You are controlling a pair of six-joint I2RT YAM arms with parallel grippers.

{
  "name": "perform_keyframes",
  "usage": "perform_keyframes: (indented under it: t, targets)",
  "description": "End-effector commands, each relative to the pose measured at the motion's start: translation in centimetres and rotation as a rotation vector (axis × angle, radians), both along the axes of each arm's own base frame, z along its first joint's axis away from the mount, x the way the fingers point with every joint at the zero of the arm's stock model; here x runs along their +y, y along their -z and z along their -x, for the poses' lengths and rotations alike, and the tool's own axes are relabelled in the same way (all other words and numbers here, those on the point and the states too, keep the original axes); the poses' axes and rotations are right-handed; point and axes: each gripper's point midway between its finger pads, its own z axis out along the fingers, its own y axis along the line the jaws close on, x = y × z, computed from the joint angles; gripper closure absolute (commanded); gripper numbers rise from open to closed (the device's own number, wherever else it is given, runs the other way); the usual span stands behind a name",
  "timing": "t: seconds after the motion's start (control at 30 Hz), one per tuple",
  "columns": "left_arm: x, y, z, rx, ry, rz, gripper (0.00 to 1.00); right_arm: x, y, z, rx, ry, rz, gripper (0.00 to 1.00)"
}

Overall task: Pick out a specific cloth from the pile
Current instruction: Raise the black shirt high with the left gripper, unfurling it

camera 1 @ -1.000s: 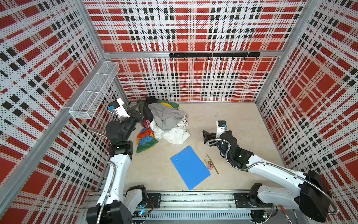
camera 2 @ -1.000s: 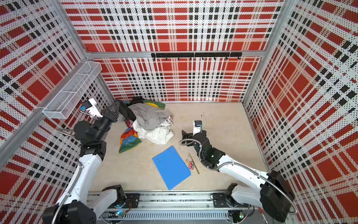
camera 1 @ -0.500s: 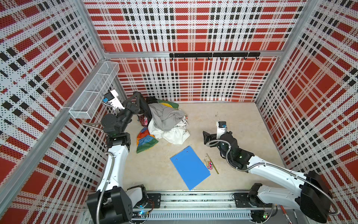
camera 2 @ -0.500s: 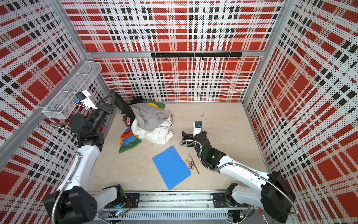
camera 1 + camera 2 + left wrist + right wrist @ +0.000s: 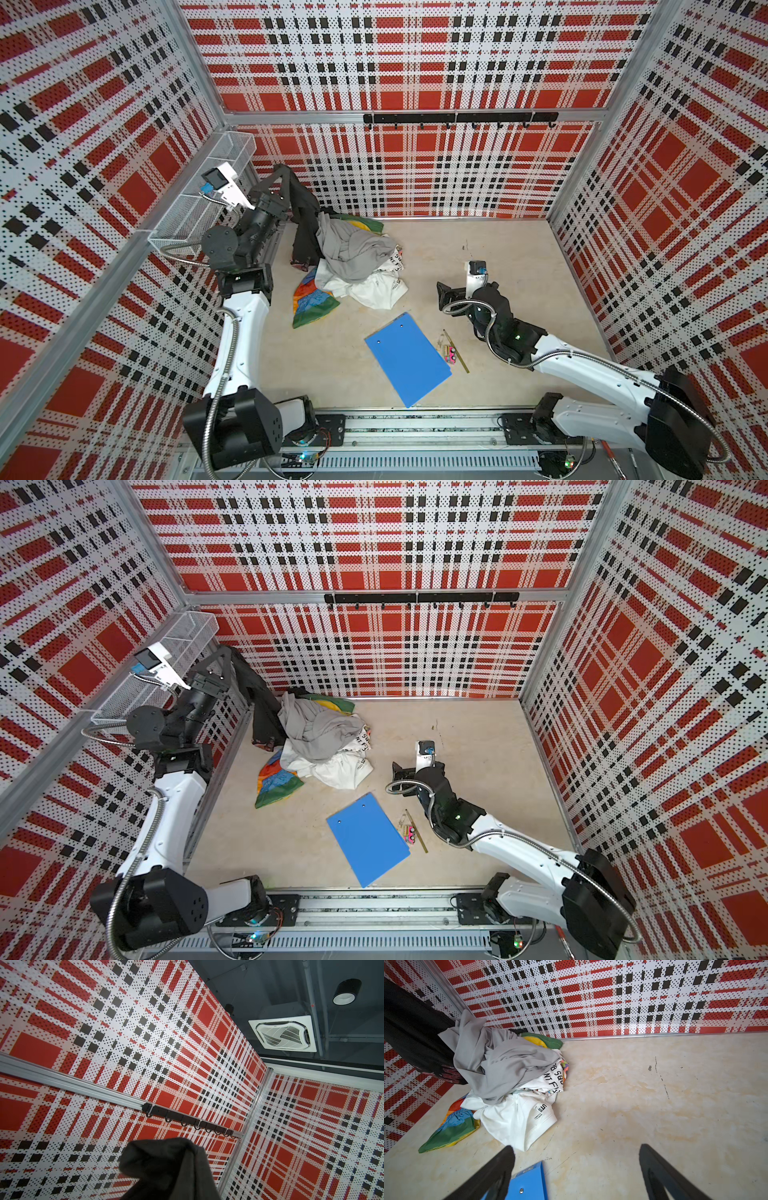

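Two tools were examined. The left tool (image 5: 284,169) is clamped fully shut on a bunched fold of the cloth (image 5: 303,224), the black garment. In the left wrist view that fold covers the fingertips completely.

Change noted: a second ago this tool sat low at the left edge of the pile (image 5: 357,257). It has since risen and drawn back toward the wire basket (image 5: 208,199) on the side wall, taking the cloth up with it.

The cloth now hangs as a long drape directly below the left tool. Its lower hem carries a red and pink print and is down close to the table (image 5: 498,249). Whether the hem touches the table cannot be told.

Beyond the drape, on the side away from the basket, the grey garment (image 5: 353,249) on top of the pile leans against the cloth. The right wrist view shows the two in contact.

Assessment: the right item is in hand and most of it is out of the pile. It is probably not yet fully clear, so more lift or travel away from the pile appears necessary. The grey garment may be dragged along.

The right tool (image 5: 442,291) has not moved. Its jaws stand wide apart and empty, low over the table. A corner of the blue clipboard (image 5: 527,1180) lies just beneath it, and the pile and the cloth are well ahead of it.
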Motion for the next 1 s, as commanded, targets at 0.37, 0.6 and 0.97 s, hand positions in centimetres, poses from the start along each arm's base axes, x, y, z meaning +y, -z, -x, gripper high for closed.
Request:
perform_keyframes:
  t: [0.37, 0.6, 0.97]
  targets:
    - [0.3, -7.7, 2.6, -0.24, 0.046, 0.075, 1.0, -0.6, -1.6, 0.5, -0.051, 0.014, -0.041, 0.0]
    - [1.1, -11.5, 3.4, -0.317, 0.029, 0.127, 1.0, -0.8, -1.4, 0.8, -0.055, 0.006, -0.063, 0.0]
    - [3.1, -14.6, 2.7, -0.384, -0.012, 0.224, 1.0, -0.8, -1.3, 1.0, -0.052, 0.006, -0.078, 0.0]
